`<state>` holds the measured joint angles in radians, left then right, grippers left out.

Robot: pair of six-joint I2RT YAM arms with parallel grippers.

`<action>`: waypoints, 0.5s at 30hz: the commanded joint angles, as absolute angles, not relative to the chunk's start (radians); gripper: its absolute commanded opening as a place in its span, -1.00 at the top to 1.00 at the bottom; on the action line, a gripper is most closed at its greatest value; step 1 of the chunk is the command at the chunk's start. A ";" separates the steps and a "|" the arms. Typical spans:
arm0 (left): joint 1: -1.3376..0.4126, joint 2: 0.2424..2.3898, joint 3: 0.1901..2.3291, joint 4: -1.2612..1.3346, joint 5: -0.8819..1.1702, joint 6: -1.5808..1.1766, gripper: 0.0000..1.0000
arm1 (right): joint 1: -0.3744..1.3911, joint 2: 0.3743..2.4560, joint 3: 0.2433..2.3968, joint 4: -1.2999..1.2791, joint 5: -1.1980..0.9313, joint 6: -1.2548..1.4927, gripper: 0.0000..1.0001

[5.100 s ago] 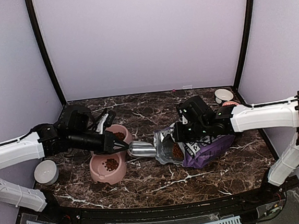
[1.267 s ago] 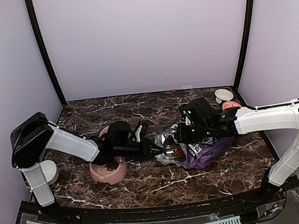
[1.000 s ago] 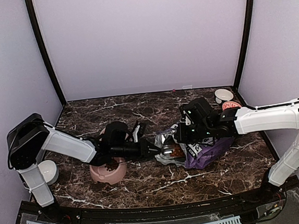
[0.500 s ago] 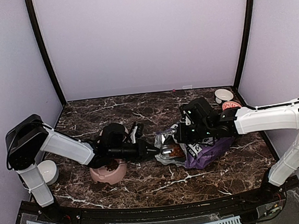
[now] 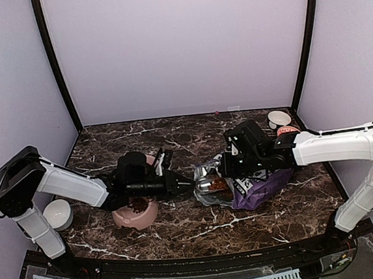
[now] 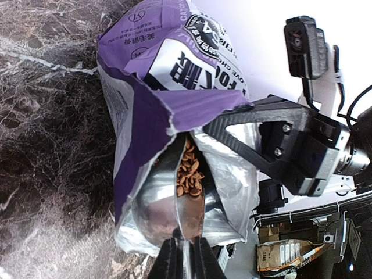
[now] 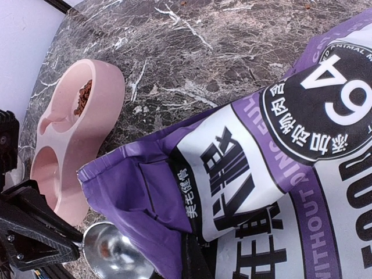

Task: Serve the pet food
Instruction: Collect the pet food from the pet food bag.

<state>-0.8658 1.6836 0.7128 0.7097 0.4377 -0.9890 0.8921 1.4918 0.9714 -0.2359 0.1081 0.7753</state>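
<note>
The purple-and-white bag (image 5: 259, 184) lies on its side with its mouth facing left. My right gripper (image 7: 195, 258) is shut on the bag's upper lip and holds the mouth open. A metal scoop (image 6: 157, 203) sits in that mouth, its handle pinched in my shut left gripper (image 6: 185, 258). Reddish-brown pet food (image 6: 189, 168) lies in the scoop, with more inside the bag. The pink double bowl (image 5: 135, 214) stands left of the bag, under my left wrist. Both of its wells hold some pet food (image 7: 83, 97).
A white bowl (image 5: 56, 215) sits at the table's left edge by the left arm's base. Another white bowl (image 5: 279, 118) and a pink-rimmed dish (image 5: 289, 130) stand at the back right. Walls close in the back and both sides.
My left arm has drawn back to the left a little, and the scoop has slid with it toward the bag's mouth. The right gripper and the bag have stayed put.
</note>
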 commanded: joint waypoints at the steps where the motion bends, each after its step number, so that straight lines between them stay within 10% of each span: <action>1: -0.859 1.608 0.680 0.745 0.443 -0.988 1.00 | 0.875 1.473 1.002 -0.299 0.177 0.759 1.00; 15: -0.859 1.523 0.587 0.758 0.428 -0.983 1.00 | 0.875 1.480 1.047 -0.323 0.179 0.752 1.00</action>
